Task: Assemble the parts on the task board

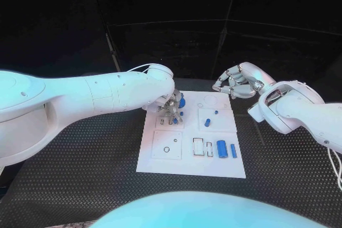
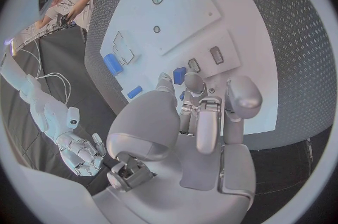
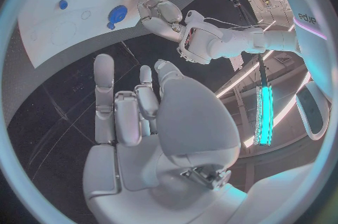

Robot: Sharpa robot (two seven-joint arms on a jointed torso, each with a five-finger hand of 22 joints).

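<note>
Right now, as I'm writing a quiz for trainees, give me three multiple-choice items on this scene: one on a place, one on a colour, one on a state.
1. The left hand is over: A the far left of the board; B its near right; C neither, it is off it.
2. The big cylinder lying at the board's near right is: A red; B green; C blue.
3. The right hand holds: A a part; B nothing; C the board.

1 A, its fingers hang over that corner in the head view.
2 C, it shows blue against the white board.
3 B, its fingers are apart and empty in the right wrist view.
</note>
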